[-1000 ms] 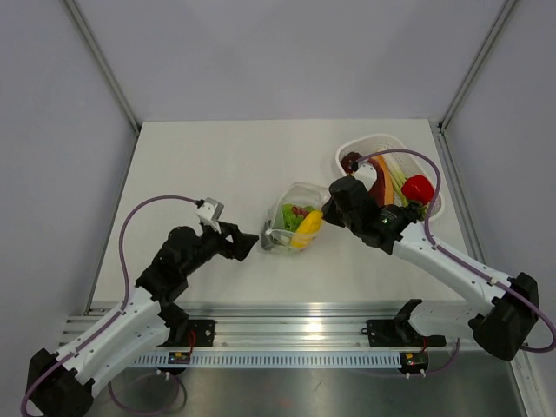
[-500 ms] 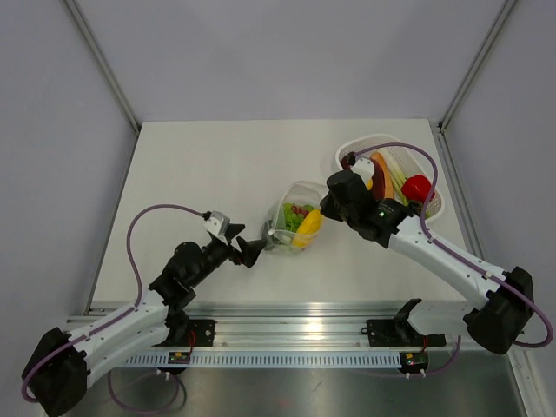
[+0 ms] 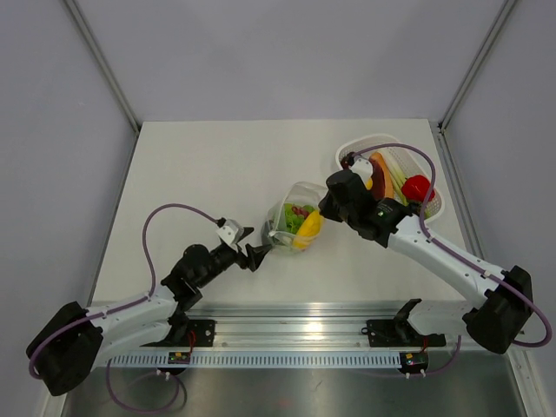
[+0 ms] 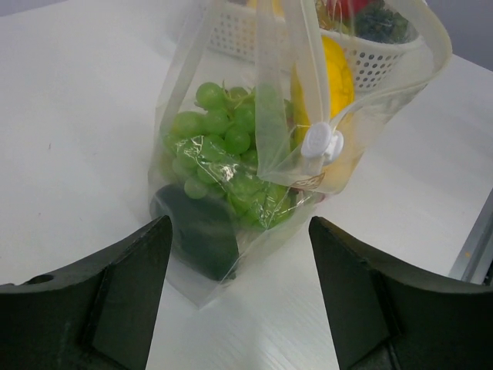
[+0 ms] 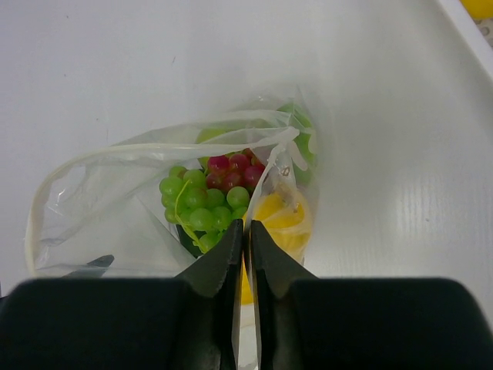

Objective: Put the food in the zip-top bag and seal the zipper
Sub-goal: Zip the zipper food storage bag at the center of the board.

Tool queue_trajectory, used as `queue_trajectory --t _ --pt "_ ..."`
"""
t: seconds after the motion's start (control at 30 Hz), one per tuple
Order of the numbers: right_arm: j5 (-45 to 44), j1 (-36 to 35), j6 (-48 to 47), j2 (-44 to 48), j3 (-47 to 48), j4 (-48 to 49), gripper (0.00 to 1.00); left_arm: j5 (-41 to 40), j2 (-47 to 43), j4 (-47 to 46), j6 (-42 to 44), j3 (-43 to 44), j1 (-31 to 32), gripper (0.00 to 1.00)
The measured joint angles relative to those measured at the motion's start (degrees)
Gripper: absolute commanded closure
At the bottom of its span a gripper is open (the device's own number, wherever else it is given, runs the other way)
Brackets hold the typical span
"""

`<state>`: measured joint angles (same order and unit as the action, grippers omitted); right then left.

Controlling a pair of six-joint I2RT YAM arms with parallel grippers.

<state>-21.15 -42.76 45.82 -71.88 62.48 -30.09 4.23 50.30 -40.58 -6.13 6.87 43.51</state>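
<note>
The bag stands on the table near its middle, just left of the basket, mouth open and not sealed. The left wrist view shows its side: green grapes above a dark green piece, a yellow fruit behind, and a white slider on the zipper, whose strip runs up out of frame. The right wrist view looks down into the mouth and adds red grapes, which the side view does not show. The right gripper is pinched nearly closed on the bag's mouth edge over the yellow fruit. The left gripper is raised at the bag's near-left side, jaws wide apart, with the bag's base ahead of the fingertips and clear of both. In the top view the right arm covers part of the basket, where a red pepper shows; the other pieces there are hard to make out.
</note>
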Motion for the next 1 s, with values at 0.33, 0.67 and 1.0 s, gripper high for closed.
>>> queue_trajectory --t 0.33,0.67,1.0 --pt "0.87 0.02 -0.02 -0.44 0.17 -0.04 0.85 2.12 4.22 -3.28 2.29 0.92 0.61 0.31" --pt "1.22 0.04 0.0 -1.42 0.35 -0.09 0.85 5.05 6.6 -6.1 4.72 3.67 1.84 0.47" --pt "1.31 0.04 0.02 -1.44 0.37 -0.15 0.85 6.27 7.45 -5.42 6.62 4.04 1.99 0.71"
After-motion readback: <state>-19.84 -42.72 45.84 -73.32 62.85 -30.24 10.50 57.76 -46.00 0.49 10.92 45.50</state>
